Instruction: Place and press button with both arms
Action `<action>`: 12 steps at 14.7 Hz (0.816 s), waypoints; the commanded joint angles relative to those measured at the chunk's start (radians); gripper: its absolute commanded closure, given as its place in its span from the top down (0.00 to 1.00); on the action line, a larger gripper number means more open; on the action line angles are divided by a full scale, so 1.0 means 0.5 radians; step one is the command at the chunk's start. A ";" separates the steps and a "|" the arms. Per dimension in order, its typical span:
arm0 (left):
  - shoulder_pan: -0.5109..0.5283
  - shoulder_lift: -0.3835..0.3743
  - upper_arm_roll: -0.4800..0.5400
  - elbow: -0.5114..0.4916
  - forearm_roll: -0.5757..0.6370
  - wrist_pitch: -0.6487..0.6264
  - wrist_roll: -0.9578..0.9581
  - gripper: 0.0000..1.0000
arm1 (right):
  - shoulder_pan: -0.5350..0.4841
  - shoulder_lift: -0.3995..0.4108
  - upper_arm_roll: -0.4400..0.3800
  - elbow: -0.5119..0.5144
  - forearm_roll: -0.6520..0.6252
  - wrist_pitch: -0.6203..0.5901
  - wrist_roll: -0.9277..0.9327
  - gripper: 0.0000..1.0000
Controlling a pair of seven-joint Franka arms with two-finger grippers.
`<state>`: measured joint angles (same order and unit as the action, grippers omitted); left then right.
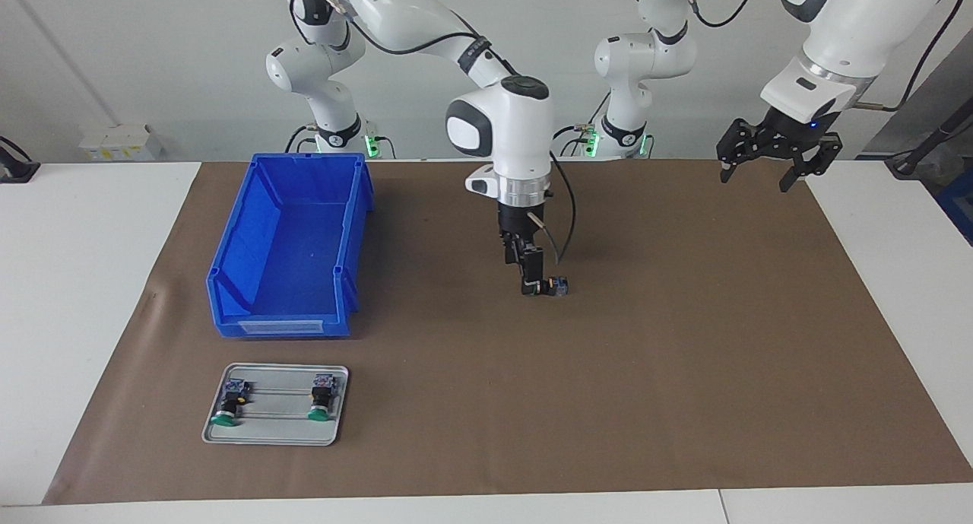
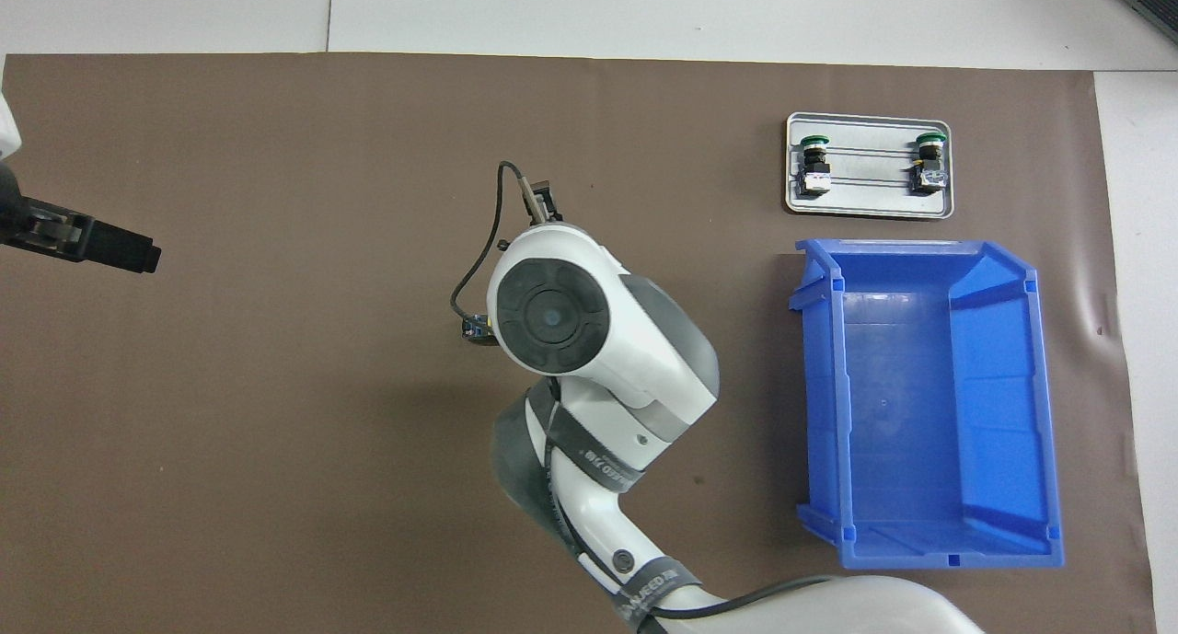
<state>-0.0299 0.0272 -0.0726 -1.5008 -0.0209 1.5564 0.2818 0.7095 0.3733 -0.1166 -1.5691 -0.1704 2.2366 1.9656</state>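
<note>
We are at the placing step: the right claw is above the counter, the button near its tips, grip uncertain. The left claw waits spread; next it must descend to press.

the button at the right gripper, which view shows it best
The facing view: the button shows near the right gripper tips. The overhead view hides most of it under the arm's wrist; only a blue edge peeks out.

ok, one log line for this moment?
right gripper: near button, above mat, grip uncertain | left gripper: open, waiting aloft | tray: two spare buttons
</note>
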 commanded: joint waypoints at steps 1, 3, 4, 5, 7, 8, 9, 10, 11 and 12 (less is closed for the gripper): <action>-0.093 -0.082 0.010 -0.137 0.017 0.148 0.240 0.92 | -0.209 -0.292 0.031 -0.258 0.095 -0.073 -0.536 1.00; -0.145 -0.079 0.007 -0.143 0.002 0.155 0.539 0.92 | -0.396 -0.381 0.031 -0.264 0.141 -0.135 -0.941 1.00; -0.155 -0.079 0.007 -0.143 -0.025 0.158 0.659 0.92 | -0.491 -0.433 0.031 -0.267 0.196 -0.184 -1.216 1.00; -0.182 -0.073 0.007 -0.149 -0.071 0.176 0.743 0.92 | -0.577 -0.473 0.031 -0.267 0.215 -0.260 -1.508 1.00; -0.222 -0.067 0.004 -0.174 -0.133 0.222 0.890 0.92 | -0.737 -0.541 0.031 -0.264 0.218 -0.420 -2.155 1.00; -0.232 -0.067 0.007 -0.195 -0.191 0.252 1.003 0.93 | -0.817 -0.577 0.031 -0.264 0.218 -0.475 -2.462 1.00; -0.241 -0.070 0.004 -0.232 -0.255 0.310 1.089 0.94 | -0.891 -0.617 0.031 -0.261 0.218 -0.530 -2.705 1.00; -0.265 -0.070 0.004 -0.266 -0.286 0.384 1.111 0.94 | -0.943 -0.660 0.028 -0.258 0.218 -0.592 -2.877 1.00; -0.296 -0.055 -0.002 -0.278 -0.287 0.427 1.148 0.94 | -0.992 -0.697 0.025 -0.246 0.218 -0.659 -2.994 1.00; -0.323 -0.027 -0.002 -0.278 -0.290 0.446 1.258 0.94 | -1.032 -0.728 0.022 -0.234 0.218 -0.714 -3.096 1.00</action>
<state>-0.1569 0.0256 -0.0848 -1.5920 -0.1491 1.7259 0.8306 0.2344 0.0652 -0.1184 -1.6620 -0.0840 1.9220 0.5529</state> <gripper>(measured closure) 0.062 0.000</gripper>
